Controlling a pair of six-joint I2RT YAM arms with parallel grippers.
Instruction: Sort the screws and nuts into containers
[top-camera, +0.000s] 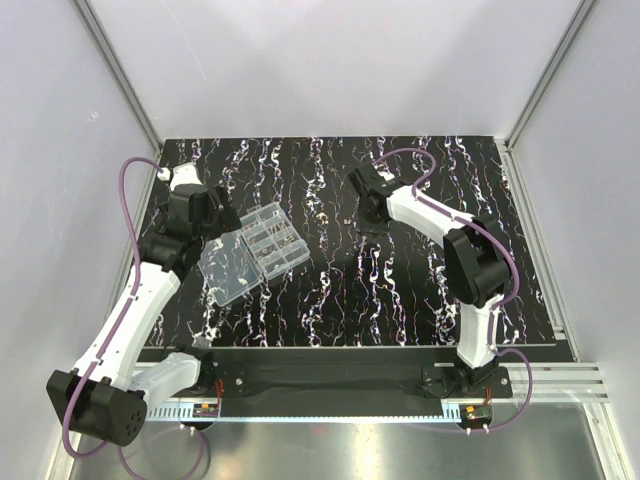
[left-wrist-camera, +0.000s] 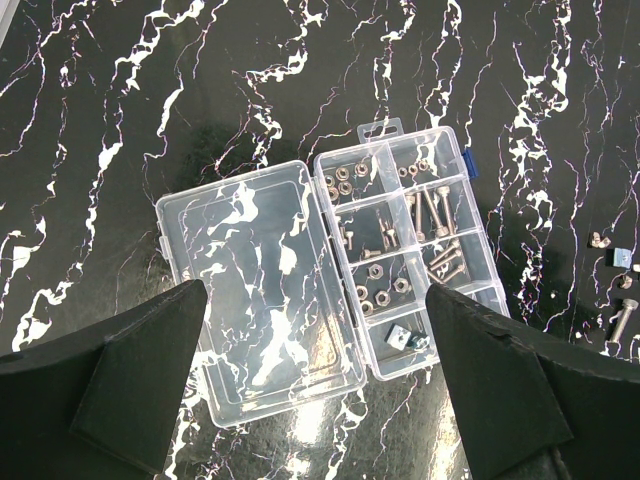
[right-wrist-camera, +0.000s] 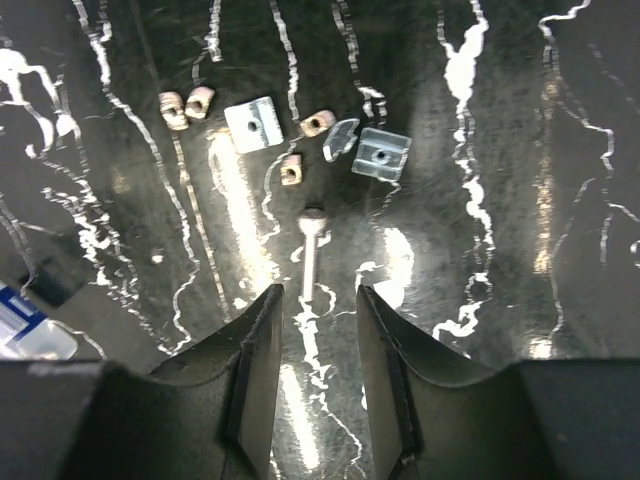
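Left of centre on the black marbled table (top-camera: 400, 300): clear box (top-camera: 270, 240), lid (left-wrist-camera: 255, 290) lying flat open beside the compartments (left-wrist-camera: 400, 250). Holds silvery nuts (left-wrist-camera: 345, 183) in a far corner cell, screws (left-wrist-camera: 432, 210) in the middle cells, more nuts in a nearer cell. Directly above the box, left hand (left-wrist-camera: 315, 292): hovers with fingers (left-wrist-camera: 130, 380) spread wide, grips nothing. Right of centre, right hand (right-wrist-camera: 315, 300): hangs low over loose parts, fingers set narrow with a clear gap showing, clamps nothing. Just ahead of those fingertips, 1 silvery screw (right-wrist-camera: 312, 255): lies flat on the table, shank end at the mouth of the gap, head pointing away. Beyond it, 4 small loose nuts (right-wrist-camera: 291, 168), 2 square plates (right-wrist-camera: 253, 125) with centre holes and 1 clear chip (right-wrist-camera: 342, 138), all near one another, apart from the box.
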